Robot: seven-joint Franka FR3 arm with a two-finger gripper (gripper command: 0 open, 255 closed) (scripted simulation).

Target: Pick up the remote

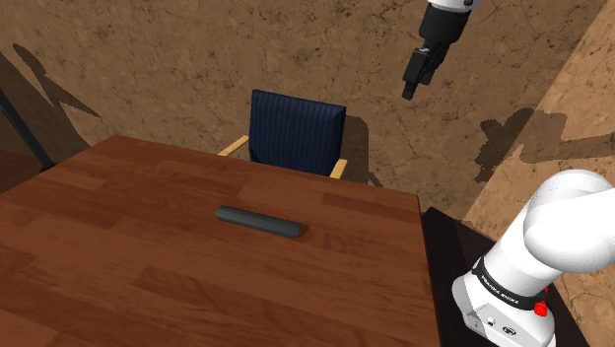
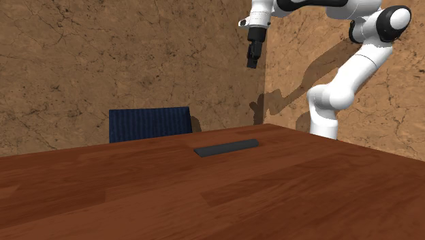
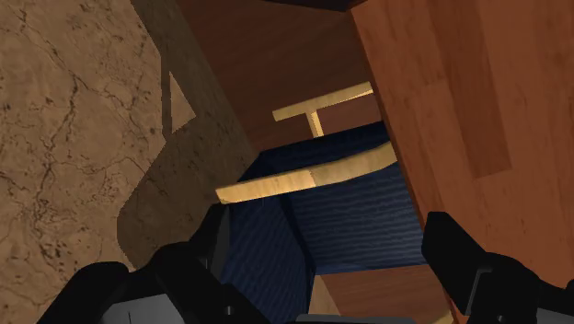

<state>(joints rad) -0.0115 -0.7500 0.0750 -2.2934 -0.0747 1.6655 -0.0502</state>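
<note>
The tool is black and hangs high up in the air, close to the brown stone wall. Its two fingers stand wide apart. Nothing is between them that they touch, so the tool holds nothing. It points down and a little slanted. In the second exterior view the tool hangs at the end of the white arm, which bends high over from the corner of the room.

Right under the tool is a blue chair. Looking down along the tool, you see the chair's blue seat and its pale wooden armrests. The chair is pushed up to the far edge of the table, with its striped back standing up above the table top.

The table is brown wood. It is lower than the tool and starts just past the chair. The edge of the table shows beside the chair when you look down from the tool.

The remote is a long, thin, dark grey bar. It lies flat on the table, well apart from the tool, far below it and off toward the shoulder view's left. It is past the chair, out on the table top. In the second exterior view the remote lies below the tool, just beside the chair back.
</note>
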